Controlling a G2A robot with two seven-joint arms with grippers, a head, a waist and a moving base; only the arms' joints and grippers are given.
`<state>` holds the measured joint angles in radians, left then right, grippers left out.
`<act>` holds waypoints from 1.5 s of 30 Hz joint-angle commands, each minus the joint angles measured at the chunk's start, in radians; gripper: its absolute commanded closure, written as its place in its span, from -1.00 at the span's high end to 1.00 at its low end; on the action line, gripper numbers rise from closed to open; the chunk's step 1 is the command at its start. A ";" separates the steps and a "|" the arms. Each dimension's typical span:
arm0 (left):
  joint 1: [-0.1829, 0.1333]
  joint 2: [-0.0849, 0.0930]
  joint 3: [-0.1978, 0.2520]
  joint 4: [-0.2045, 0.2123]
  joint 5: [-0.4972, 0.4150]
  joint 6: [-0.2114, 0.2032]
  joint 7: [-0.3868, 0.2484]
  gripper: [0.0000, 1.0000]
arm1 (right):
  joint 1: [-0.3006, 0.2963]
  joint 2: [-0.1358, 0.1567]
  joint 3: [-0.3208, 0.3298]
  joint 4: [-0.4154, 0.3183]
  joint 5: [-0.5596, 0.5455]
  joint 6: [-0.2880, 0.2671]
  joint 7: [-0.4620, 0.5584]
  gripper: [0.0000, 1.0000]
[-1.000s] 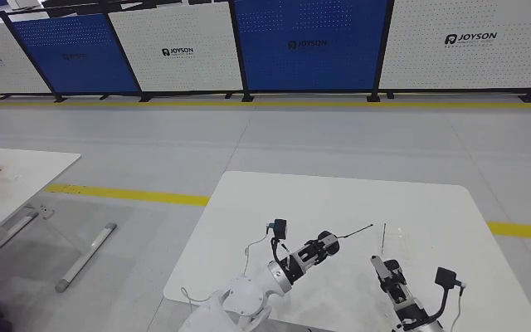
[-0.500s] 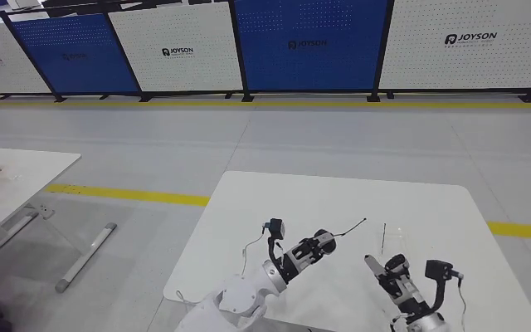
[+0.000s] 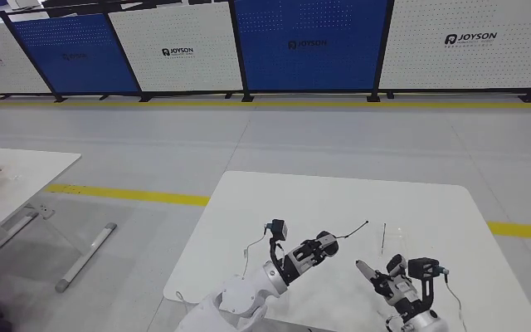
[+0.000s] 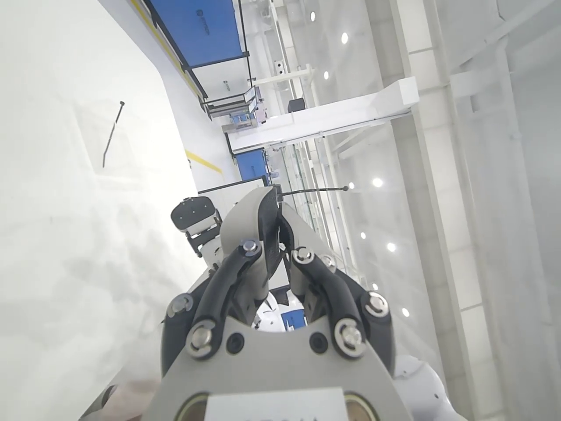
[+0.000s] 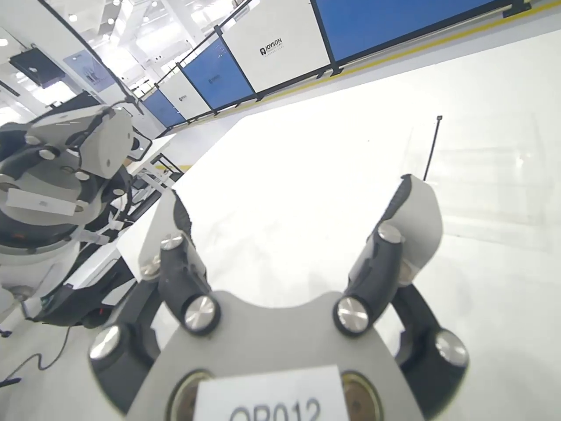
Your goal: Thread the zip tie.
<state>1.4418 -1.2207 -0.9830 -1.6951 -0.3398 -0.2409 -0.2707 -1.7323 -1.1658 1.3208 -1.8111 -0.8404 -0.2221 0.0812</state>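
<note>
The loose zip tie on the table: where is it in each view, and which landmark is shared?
Top view: loose zip tie flat on the table, beside the held zip tie.
Left wrist view: it lies beyond the left gripper.
Right wrist view: it lies ahead of the right gripper.
Shared landmark: blue-and-white panel fence.

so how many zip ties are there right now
2. One zip tie is clamped in the left gripper, sticking out above the table; the other zip tie lies flat on the table ahead of the open right gripper. None look hidden.
</note>
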 commanded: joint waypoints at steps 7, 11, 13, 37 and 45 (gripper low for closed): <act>0.007 0.002 -0.002 -0.015 -0.040 0.016 -0.048 -1.00 | 0.006 0.002 -0.008 0.041 -0.122 -0.053 -0.092 1.00; 0.007 0.002 -0.002 -0.015 -0.040 0.016 -0.048 -1.00 | 0.006 0.002 -0.008 0.041 -0.122 -0.053 -0.092 1.00; 0.007 0.002 0.001 -0.015 -0.037 0.020 -0.046 -1.00 | 0.008 0.000 -0.016 0.044 -0.118 -0.050 -0.099 1.00; -0.029 -0.015 0.072 0.029 0.027 0.047 0.008 -1.00 | 0.055 0.006 -0.093 0.094 -0.036 -0.118 -0.152 -0.44; -0.034 -0.017 0.082 0.038 0.040 0.051 0.012 -1.00 | 0.058 0.032 -0.112 0.076 -0.008 -0.118 -0.159 -0.42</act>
<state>1.4078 -1.2378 -0.9019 -1.6572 -0.3024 -0.1908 -0.2607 -1.6744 -1.1363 1.2092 -1.7336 -0.8528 -0.3400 -0.0755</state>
